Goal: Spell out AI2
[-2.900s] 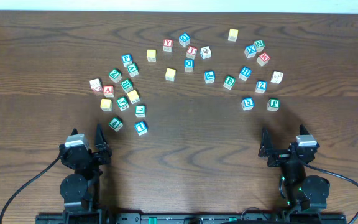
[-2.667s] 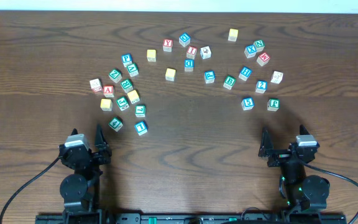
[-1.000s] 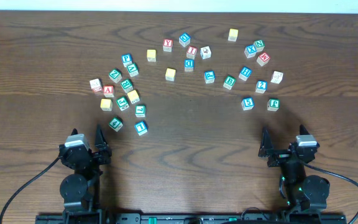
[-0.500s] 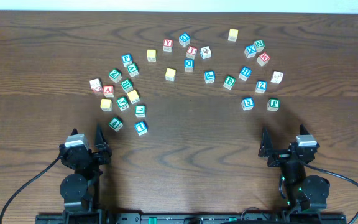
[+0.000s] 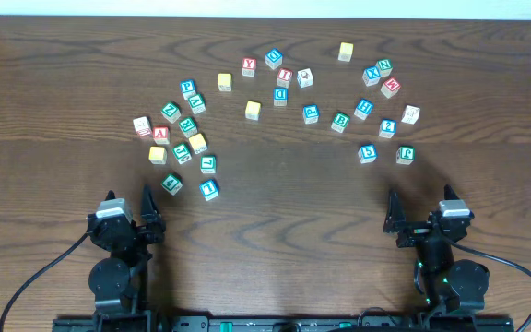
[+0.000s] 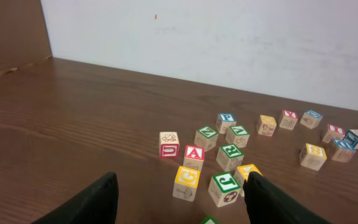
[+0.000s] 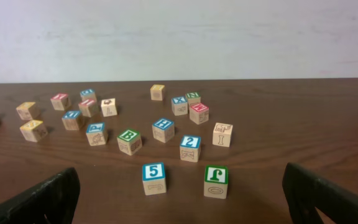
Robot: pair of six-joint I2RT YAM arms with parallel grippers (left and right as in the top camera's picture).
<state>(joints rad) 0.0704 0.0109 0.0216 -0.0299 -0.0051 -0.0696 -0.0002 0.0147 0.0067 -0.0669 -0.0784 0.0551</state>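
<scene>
Overhead, the dark wooden table [image 5: 275, 221] carries a loose arc of lettered cubes across its far half, while its near half is bare apart from the two arms parked at the near edge. The left gripper [image 5: 129, 201] is raised at the near left with its fingers [image 6: 98, 199] moderately apart and nothing between them. The right gripper [image 5: 420, 205] sits at the near right with its fingers [image 7: 48, 196] spread wide, also holding nothing. Neither touches any cube. Of the three wanted pieces, the A cube [image 5: 161, 134] lies in the left cluster, just beside a red-framed picture cube on its left and close ahead of the left gripper in the left wrist view. The I cube [image 5: 285, 75] lies far and near the centre, among the cubes at the top of the arc. The 2 cube [image 5: 387, 127] lies in the right cluster, straight ahead of the right gripper, with a 5 cube [image 5: 367, 153] nearer to that arm. All three lie well apart from one another and none is lined up, so I judge the spelling not yet begun: each cube must be picked out, carried to open table and set in order, without confusing the I with the blue 1 cube [image 5: 209, 189] at the near left.
</scene>
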